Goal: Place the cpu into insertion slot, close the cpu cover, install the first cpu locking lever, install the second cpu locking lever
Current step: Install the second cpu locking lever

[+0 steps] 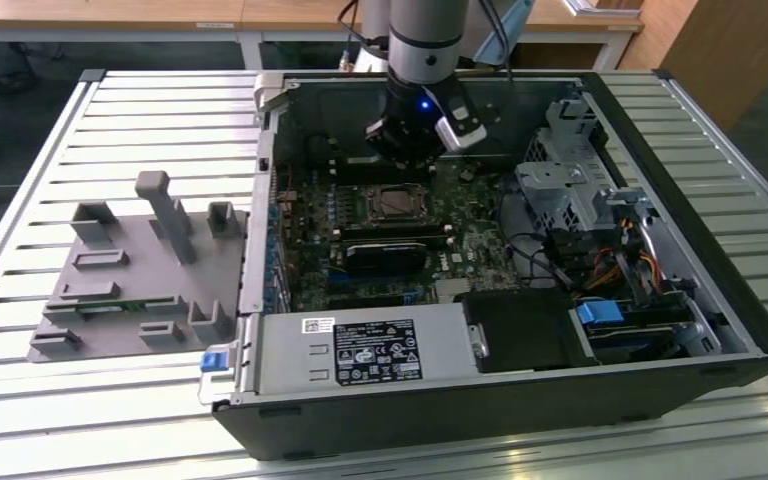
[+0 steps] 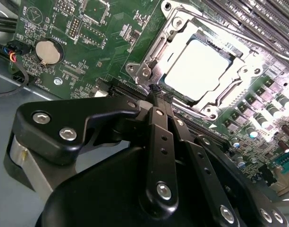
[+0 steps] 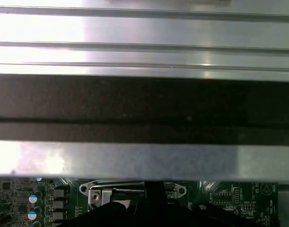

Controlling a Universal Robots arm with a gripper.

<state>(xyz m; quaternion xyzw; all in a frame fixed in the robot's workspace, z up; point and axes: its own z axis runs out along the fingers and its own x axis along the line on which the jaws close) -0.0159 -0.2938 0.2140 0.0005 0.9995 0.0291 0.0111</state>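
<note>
Already the cpu (image 2: 201, 66) sits in the insertion slot (image 2: 232, 90) under the cpu cover (image 2: 156, 45); the gripper (image 2: 159, 92) jaws are together, holding nothing.

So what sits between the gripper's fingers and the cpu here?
In the second wrist view, the fingers end at the socket edge; between them and the cpu lies the cpu cover frame's silvery rim.
</note>
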